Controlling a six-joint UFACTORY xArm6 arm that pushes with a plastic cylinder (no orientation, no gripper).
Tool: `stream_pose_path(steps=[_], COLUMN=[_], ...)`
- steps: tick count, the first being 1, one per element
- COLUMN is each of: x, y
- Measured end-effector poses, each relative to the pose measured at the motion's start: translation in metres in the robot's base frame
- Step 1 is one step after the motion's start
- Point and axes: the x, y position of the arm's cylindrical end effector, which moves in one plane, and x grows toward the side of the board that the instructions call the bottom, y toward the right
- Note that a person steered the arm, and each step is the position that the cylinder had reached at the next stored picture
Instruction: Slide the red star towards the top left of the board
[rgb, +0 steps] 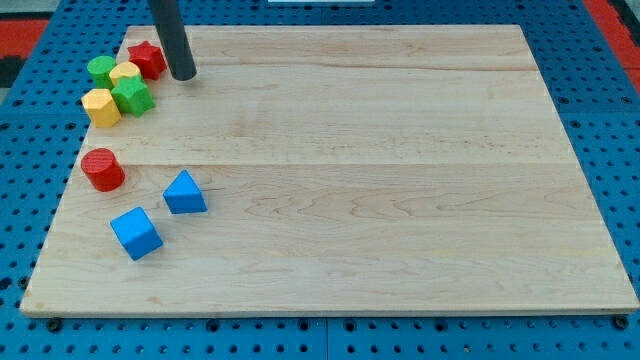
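The red star (147, 58) lies near the board's top left corner, touching a cluster of blocks. My tip (183, 74) is the lower end of the dark rod, just to the right of the red star, close to it. Whether it touches the star I cannot tell. The cluster holds a green cylinder (100, 69), a yellow block (125, 72), a green star (131, 96) and a yellow hexagon (101, 106).
A red cylinder (102, 169) stands at the left edge, lower down. A blue triangle (184, 192) and a blue cube (136, 233) lie at the lower left. The wooden board (380, 180) rests on a blue pegboard.
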Motion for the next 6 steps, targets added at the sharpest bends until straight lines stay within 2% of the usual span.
stream_pose_path(steps=[1,2,3,4,5,6], x=[-0.02,0.0,0.031,0.037,0.026,-0.002], y=[0.031,0.07,0.04,-0.004,-0.041,-0.042])
